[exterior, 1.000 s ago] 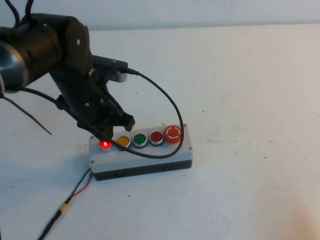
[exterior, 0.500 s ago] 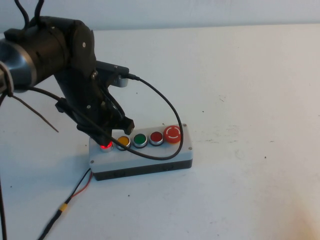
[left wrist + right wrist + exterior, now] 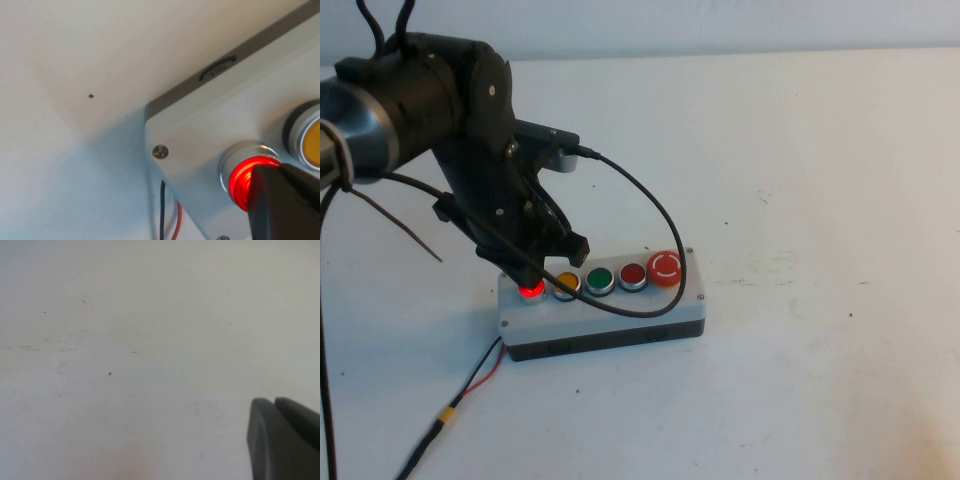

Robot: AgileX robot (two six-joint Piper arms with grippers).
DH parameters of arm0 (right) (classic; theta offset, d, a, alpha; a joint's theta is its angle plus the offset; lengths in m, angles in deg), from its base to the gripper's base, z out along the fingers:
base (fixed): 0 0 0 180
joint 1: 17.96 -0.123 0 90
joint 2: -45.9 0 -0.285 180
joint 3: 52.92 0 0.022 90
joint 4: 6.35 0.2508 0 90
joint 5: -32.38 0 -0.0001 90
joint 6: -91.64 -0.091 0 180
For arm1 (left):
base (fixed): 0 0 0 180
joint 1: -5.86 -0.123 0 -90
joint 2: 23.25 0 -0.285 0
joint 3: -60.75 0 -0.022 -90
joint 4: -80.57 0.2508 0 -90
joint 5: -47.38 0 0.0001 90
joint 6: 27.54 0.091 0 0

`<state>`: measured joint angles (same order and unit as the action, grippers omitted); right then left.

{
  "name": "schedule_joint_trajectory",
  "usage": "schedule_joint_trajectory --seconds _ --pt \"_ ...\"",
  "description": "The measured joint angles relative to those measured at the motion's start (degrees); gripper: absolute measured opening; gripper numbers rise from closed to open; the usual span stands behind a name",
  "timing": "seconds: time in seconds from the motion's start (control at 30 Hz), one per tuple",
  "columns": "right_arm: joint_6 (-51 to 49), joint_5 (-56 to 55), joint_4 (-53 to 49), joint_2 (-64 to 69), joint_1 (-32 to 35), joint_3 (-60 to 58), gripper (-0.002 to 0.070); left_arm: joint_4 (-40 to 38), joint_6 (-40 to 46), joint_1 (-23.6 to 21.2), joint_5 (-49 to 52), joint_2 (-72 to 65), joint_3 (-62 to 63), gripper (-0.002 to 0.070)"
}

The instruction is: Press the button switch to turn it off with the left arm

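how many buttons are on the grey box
5, in one row on the grey box: lit button switch under the left gripper, then yellow, green, dark red, big red mushroom.

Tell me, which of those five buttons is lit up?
The small red button at the box's left end, beside the yellow one. It alone glows; the left claw is right on it. The right claw hangs over bare table.
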<state>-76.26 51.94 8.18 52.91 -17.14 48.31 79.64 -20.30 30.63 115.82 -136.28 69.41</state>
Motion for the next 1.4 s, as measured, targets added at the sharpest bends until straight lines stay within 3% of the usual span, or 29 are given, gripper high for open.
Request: schedule_joint_trajectory --seconds 0.67,0.87,1.2,1.4 --pt "0.0 0.0 0.0 0.0 0.0 0.0 -0.0016 0.0 1.0 0.0 -2.0 3.0 -1.0 -0.0002" --pt "0.0 0.0 0.0 0.0 0.0 0.0 -0.0016 0.0 1.0 0.0 -14.2 20.9 -11.0 -0.0002" --pt "0.0 0.0 0.0 0.0 0.0 0.0 -0.0016 -0.2 -1.3 0.0 -41.0 54.4 -42.7 -0.0002" --pt "0.0 0.0 0.0 0.0 0.0 0.0 -0.0016 -0.1 -2.4 0.0 -44.8 74.5 -55.9 -0.0002"
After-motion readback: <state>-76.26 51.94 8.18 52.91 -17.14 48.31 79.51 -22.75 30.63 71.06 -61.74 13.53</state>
